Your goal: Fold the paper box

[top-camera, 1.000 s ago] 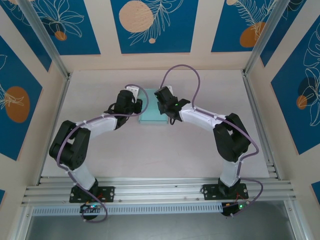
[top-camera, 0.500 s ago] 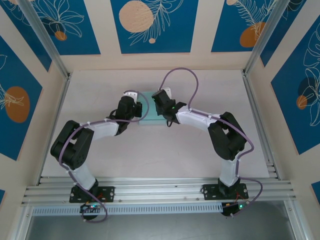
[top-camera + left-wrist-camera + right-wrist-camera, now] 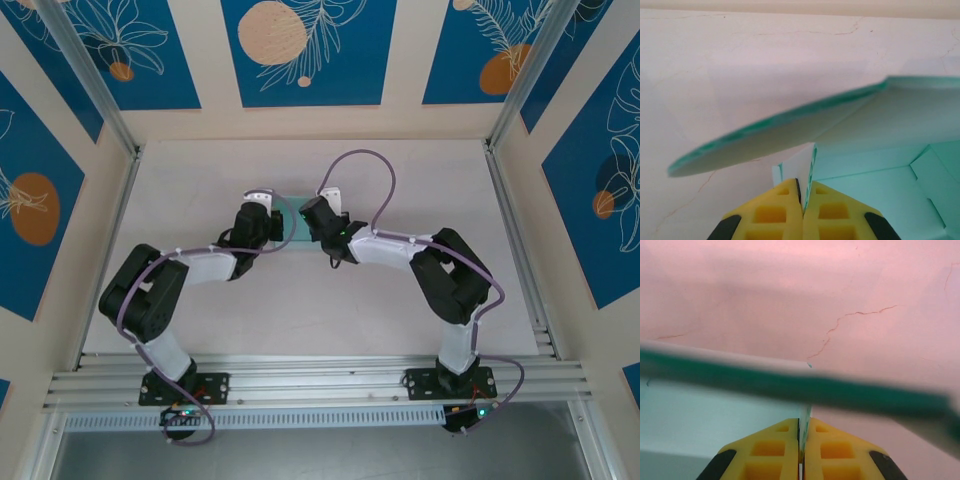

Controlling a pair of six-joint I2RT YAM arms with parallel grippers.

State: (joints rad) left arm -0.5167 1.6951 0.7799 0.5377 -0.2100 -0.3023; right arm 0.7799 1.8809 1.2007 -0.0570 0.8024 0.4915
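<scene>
The paper box point(image 3: 291, 222) is pale light-blue card, held up between both grippers at the middle of the table. In the left wrist view my left gripper point(image 3: 804, 194) is shut on a thin upright card wall point(image 3: 810, 162). A rounded flap point(image 3: 790, 131) arches over it, and the box's inside point(image 3: 875, 187) lies to the right. My right gripper point(image 3: 801, 431) is shut on another thin card edge point(image 3: 805, 415), with a blurred dark-green edge point(image 3: 790, 382) crossing close above. From the top, the left gripper point(image 3: 272, 225) and right gripper point(image 3: 312, 218) flank the box closely.
The pale pink table top point(image 3: 300, 300) has fine cracks point(image 3: 850, 317) in its surface. Aluminium rails point(image 3: 515, 230) border the table at left and right, and the back wall point(image 3: 310, 120) stands behind the box. Purple cables point(image 3: 365, 160) loop over the right arm.
Both grippers have moved lower. The box between them now shows narrower from above and sits slightly nearer.
</scene>
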